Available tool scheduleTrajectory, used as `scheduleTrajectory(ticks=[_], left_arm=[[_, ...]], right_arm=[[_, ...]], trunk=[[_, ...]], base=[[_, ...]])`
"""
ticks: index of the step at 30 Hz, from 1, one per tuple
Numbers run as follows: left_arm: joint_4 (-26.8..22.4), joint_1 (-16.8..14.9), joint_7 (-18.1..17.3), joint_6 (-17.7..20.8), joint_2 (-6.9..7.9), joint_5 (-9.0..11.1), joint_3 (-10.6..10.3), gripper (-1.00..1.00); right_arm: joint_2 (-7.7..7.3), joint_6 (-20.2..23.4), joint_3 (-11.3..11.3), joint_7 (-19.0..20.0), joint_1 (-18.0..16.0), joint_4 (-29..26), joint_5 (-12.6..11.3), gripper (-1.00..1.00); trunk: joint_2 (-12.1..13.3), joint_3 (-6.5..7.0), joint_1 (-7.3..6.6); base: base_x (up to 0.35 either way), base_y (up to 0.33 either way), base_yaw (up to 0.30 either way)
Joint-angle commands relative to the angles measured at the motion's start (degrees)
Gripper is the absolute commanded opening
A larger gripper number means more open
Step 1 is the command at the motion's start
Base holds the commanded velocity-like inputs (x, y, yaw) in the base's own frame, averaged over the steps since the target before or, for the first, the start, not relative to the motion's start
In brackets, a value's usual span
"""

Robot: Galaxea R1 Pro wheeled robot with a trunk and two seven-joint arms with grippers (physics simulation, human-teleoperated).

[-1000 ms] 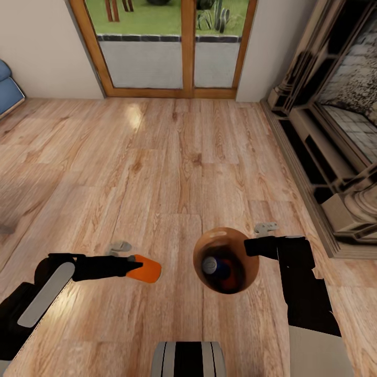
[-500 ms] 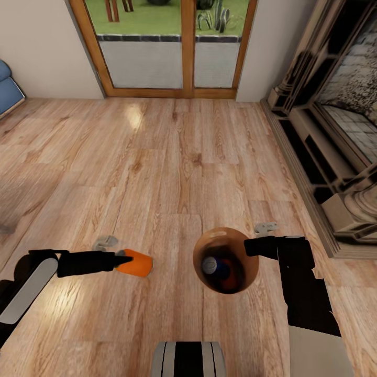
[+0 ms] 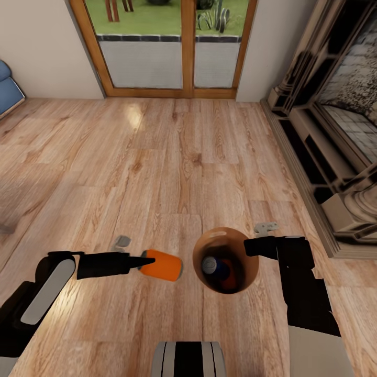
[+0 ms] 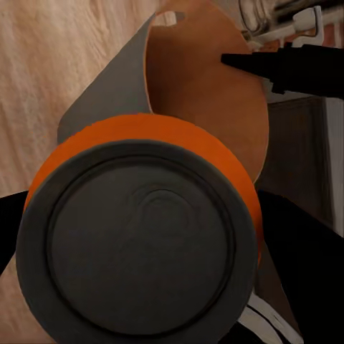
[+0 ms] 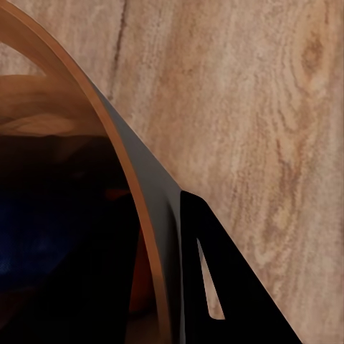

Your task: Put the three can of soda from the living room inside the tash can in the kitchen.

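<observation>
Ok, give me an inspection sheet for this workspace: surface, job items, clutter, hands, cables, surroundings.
Surface: light wood plank floor.
Job's things: one orange soda can held lying sideways, just beside the brown trash can, not yet over its opening. Inside the bin, a grey can end and some orange show; the count is unclear.
Clutter: nothing seen.
Hands: left hand shut on the soda can; right hand grips the trash can's rim, held off the floor.
Cables: nothing seen.
Surroundings: wood-framed glass doors ahead, stone fireplace at right, blue sofa edge at far left.
</observation>
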Motion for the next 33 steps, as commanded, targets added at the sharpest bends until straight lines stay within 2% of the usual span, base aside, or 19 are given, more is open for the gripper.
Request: scheduleTrajectory(ticks=[1,7,11,14,23,25,29,32,33], left_arm=[[0.00,0.00,-0.20,0.00,-0.14,0.03,0.02,-1.00],[-0.01,0.00,-1.56,0.06,-1.27,1.50,-0.04,-1.00],[-0.07,0.01,-1.66,0.06,-1.28,4.33,-0.17,-1.00],[-0.07,-0.02,-1.68,0.06,-1.20,5.45,-0.27,-1.00],[-0.01,-0.04,-1.65,0.06,-1.66,5.89,-0.31,-1.00],[0.00,-0.05,-1.61,0.03,-2.56,5.87,-0.31,-1.00],[0.00,-0.11,-1.27,0.02,-6.59,5.01,-0.38,-1.00],[0.05,-0.14,0.34,0.01,-8.30,4.11,-0.40,-1.00],[0.07,-0.14,0.75,0.01,-8.45,4.00,-0.37,-1.00]], right_arm=[[0.01,0.31,0.03,0.03,-0.01,0.00,-0.80,-1.00],[0.01,0.31,0.02,0.02,-0.01,0.00,-0.80,-1.00],[0.01,0.31,0.01,0.02,-0.01,0.00,-0.80,-1.00],[0.01,0.31,0.03,0.02,-0.01,0.00,-0.80,-1.00],[0.01,0.31,0.09,0.02,-0.01,0.00,-0.80,-1.00],[0.01,0.31,0.09,0.02,-0.01,0.00,-0.80,-1.00],[0.01,0.31,0.09,0.02,-0.01,0.00,-0.80,-1.00],[0.01,0.31,0.09,0.02,-0.01,0.00,-0.80,-1.00],[0.01,0.31,0.09,0.02,-0.01,0.00,-0.80,-1.00]], trunk=[[0.00,0.00,-0.01],[0.00,0.00,-0.01],[0.00,0.00,-0.01],[0.00,0.00,-0.01],[0.00,0.00,-0.01],[0.00,0.00,-0.01],[0.00,0.00,-0.01],[0.00,0.00,-0.01],[0.00,0.00,-0.01]], base=[[0.000,0.000,0.000],[0.000,0.000,0.000],[0.000,0.000,0.000],[0.000,0.000,0.000],[0.000,0.000,0.000],[0.000,0.000,0.000],[0.000,0.000,0.000],[0.000,0.000,0.000],[0.000,0.000,0.000]])
